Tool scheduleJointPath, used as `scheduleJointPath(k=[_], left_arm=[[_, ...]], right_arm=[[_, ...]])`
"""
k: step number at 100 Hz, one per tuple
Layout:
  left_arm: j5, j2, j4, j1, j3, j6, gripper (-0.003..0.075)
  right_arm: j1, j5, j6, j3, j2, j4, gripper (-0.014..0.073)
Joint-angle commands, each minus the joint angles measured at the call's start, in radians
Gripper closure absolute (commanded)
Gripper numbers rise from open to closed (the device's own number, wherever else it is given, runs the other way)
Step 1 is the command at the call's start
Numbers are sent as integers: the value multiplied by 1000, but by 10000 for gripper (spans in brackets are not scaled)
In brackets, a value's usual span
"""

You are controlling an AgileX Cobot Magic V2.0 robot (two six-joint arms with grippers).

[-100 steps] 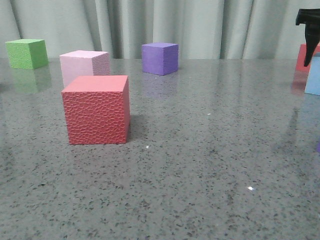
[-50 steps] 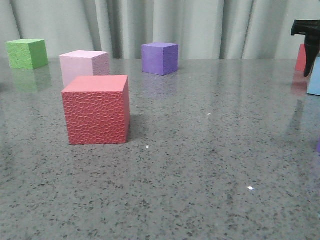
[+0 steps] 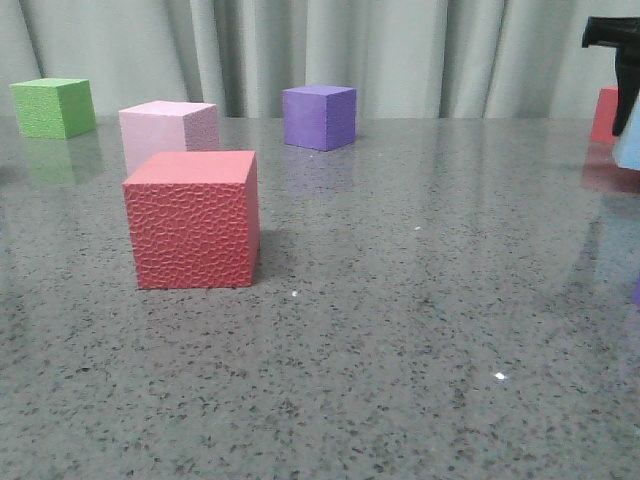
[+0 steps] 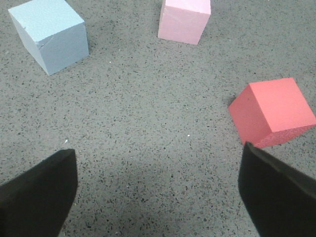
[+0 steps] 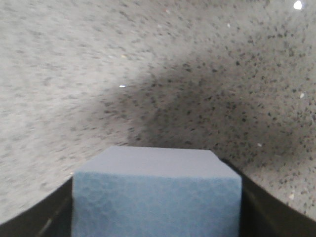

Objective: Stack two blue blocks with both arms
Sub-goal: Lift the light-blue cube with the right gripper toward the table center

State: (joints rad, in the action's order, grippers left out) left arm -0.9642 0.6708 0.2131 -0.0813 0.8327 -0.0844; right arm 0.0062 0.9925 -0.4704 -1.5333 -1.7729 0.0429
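Observation:
One light blue block [image 5: 157, 195] sits between the fingers of my right gripper [image 5: 157, 212], which is shut on it and holds it above the table. In the front view only a sliver of this block [image 3: 631, 145] shows at the far right edge, beside a black finger [image 3: 626, 90]. The second light blue block [image 4: 49, 34] rests on the table in the left wrist view, well ahead of my left gripper [image 4: 158, 197]. That gripper is open and empty above bare table. It does not show in the front view.
A red cube [image 3: 192, 220] stands front left, also in the left wrist view [image 4: 271, 111]. A pink cube [image 3: 168, 130] is behind it, also in the left wrist view [image 4: 183, 19]. A green cube [image 3: 53, 107], a purple cube [image 3: 320, 116] and another red cube [image 3: 603, 115] stand at the back.
My right gripper has lifted the blue block. The other cubes have not moved.

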Motion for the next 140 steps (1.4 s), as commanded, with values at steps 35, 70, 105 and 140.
scheduleJointPath(k=[35, 70, 105, 140], left_arm=[[54, 6, 28, 1, 34, 0, 102], [54, 6, 28, 1, 34, 0, 102], [54, 6, 28, 1, 34, 0, 102], [54, 6, 28, 1, 34, 0, 102]], right_arm=[[250, 13, 45, -226, 58, -5, 252], [399, -21, 11, -279, -12, -12, 252], [486, -25, 11, -292, -123, -12, 252], [493, -40, 0, -292, -139, -17, 252]])
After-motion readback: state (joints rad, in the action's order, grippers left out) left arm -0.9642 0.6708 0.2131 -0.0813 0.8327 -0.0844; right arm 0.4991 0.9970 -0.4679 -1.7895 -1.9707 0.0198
